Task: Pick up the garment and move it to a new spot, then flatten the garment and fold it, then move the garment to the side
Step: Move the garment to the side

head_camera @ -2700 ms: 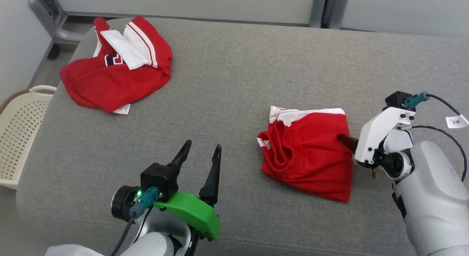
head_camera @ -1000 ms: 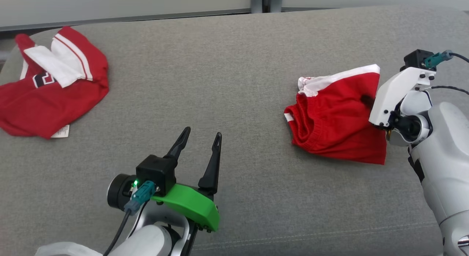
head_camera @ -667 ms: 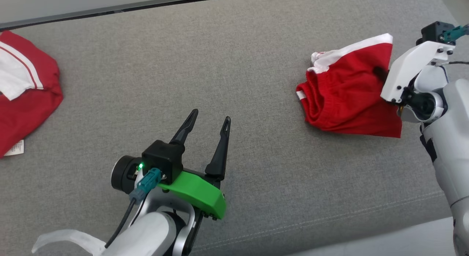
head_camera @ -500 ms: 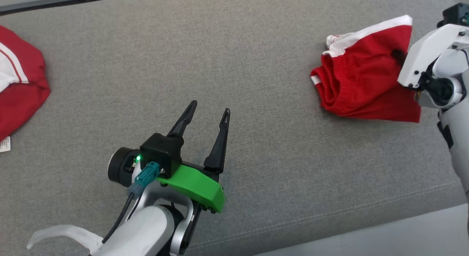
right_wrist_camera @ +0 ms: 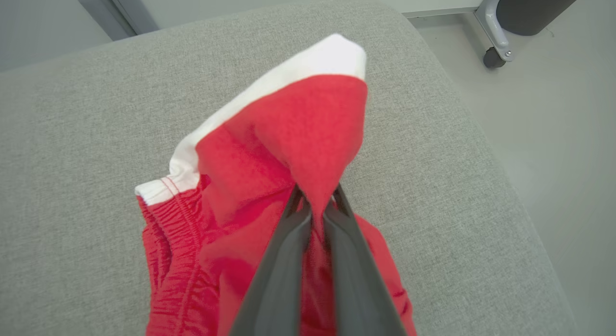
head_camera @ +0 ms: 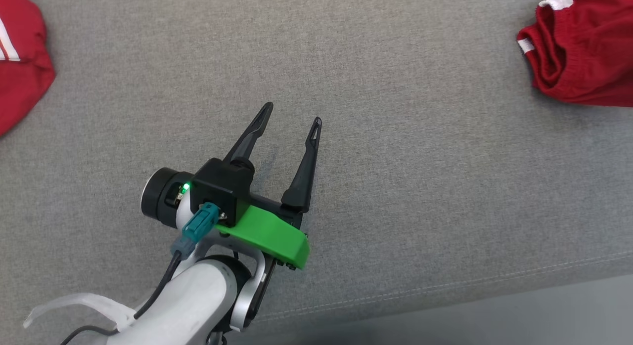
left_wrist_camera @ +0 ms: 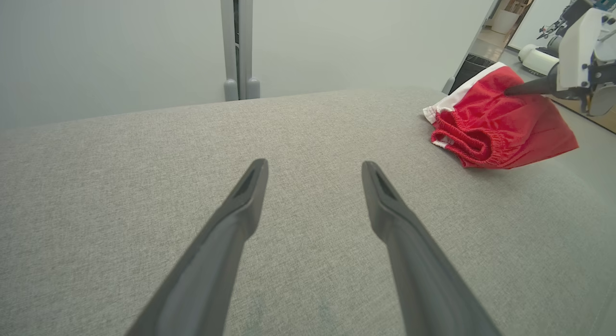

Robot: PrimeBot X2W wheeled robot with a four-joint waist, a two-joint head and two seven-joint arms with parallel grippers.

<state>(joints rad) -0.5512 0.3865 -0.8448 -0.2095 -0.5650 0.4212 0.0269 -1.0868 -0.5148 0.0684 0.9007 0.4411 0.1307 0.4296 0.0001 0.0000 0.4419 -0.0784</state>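
The garment (head_camera: 578, 53), folded red shorts with a white band and an elastic waist, lies at the upper right of the head view, near the right end of the grey cushion (head_camera: 395, 137). My right gripper (right_wrist_camera: 315, 196) is shut on a pinch of its red cloth (right_wrist_camera: 308, 148), lifting that part into a peak. The left wrist view has the shorts (left_wrist_camera: 495, 129) at the far right with the right gripper (left_wrist_camera: 511, 90) on them. My left gripper (head_camera: 293, 113) hovers open over bare cushion, well left of the shorts, nothing between its fingers (left_wrist_camera: 240, 206).
A second red and white garment (head_camera: 22, 68) lies at the far left of the cushion. The cushion's front seam and edge (head_camera: 445, 290) run along the bottom. Past the cushion's right end (right_wrist_camera: 486, 148) is bare floor with a wheeled frame leg (right_wrist_camera: 495, 47).
The head camera has swung down and right, and my right gripper has carried the shorts to the right. My right gripper has taken hold of the shorts; the left stays open.
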